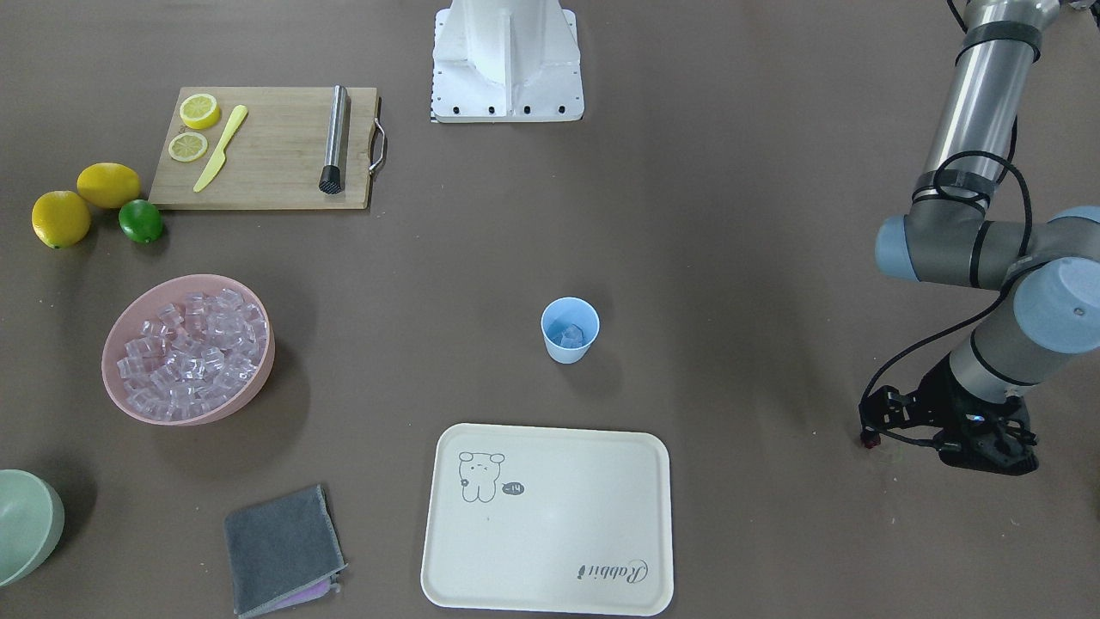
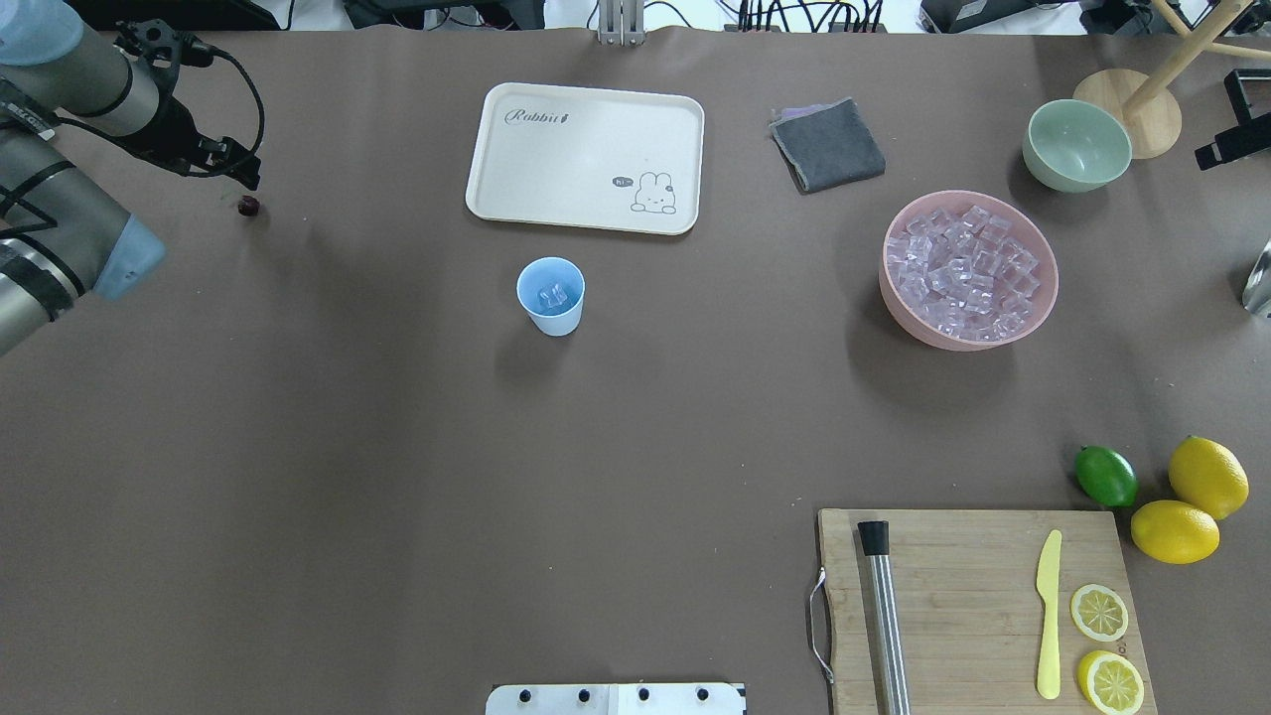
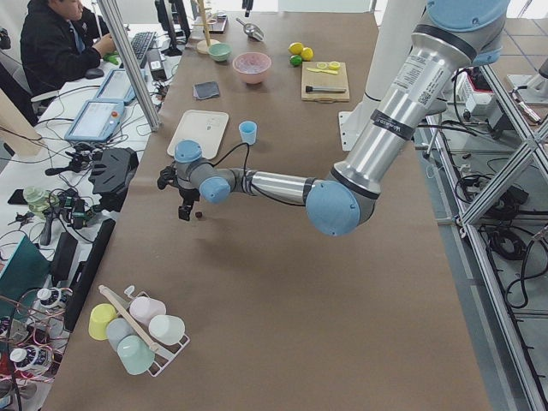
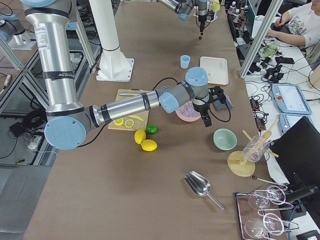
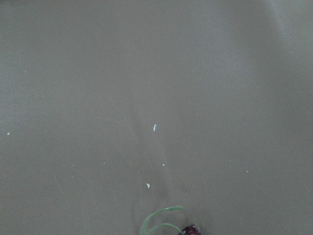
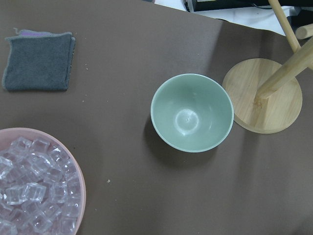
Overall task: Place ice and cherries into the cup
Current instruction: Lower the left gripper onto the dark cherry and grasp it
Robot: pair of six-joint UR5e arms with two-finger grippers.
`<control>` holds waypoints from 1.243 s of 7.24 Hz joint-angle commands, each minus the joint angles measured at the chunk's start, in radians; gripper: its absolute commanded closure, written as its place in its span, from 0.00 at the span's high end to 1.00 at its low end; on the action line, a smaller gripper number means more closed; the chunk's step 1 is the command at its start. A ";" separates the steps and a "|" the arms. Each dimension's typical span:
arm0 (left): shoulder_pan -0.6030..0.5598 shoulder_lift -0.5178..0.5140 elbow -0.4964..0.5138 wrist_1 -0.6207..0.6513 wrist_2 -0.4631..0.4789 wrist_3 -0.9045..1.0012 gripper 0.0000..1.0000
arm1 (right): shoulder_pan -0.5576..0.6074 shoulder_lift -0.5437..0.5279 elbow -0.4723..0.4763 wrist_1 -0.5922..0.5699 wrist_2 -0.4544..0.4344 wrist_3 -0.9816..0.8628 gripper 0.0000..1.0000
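Near the table's middle, slightly toward the far edge: cup (image 2: 550,298), light blue, upright, mouth up, standing alone. At its bottom, a few cubes of ice (image 1: 569,335), clear and colourless. Remaining ice heaped in a pink bowl (image 2: 891,298) toward the table's right end, well apart from the cup.

Toward the far left corner of the table: one cherry (image 2: 248,206), dark red, lying free on the bare surface, well apart from the cup. Thin green curved stems beside it at the bottom edge of the left wrist view.

Just beside the cherry: left gripper (image 2: 244,176), pointed down at the table, not gripping the fruit. Fingers spread open.

Along the far edge, just beyond the cup: cream tray (image 2: 576,169) with a rabbit print. Further right along that edge: folded grey cloth (image 2: 829,144), then pale green bowl (image 2: 1077,149) touching or overlapping a round wooden stand base (image 2: 1157,134).

Above the gap between pink bowl and green bowl: right gripper (image 4: 207,121), visible in the right-side, left-side and top views; fingers spread open.

At the near edge toward the right end: wooden cutting board (image 2: 963,596), carrying a metal rod (image 2: 887,626) with a black tip, a yellow knife (image 2: 1049,616) and two lemon slices (image 2: 1099,613). Off the board's far right corner: two lemons (image 2: 1207,477) and a lime (image 2: 1105,475).
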 commanded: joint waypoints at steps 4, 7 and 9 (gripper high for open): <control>0.042 -0.028 0.056 0.001 0.021 -0.002 0.90 | 0.000 -0.005 0.002 0.001 -0.027 -0.005 1.00; 0.040 -0.031 0.069 -0.001 0.020 -0.005 0.66 | 0.005 -0.025 0.009 0.003 -0.039 -0.014 1.00; 0.039 -0.034 0.066 -0.001 0.020 -0.007 0.53 | 0.008 -0.025 0.008 0.003 -0.042 -0.015 1.00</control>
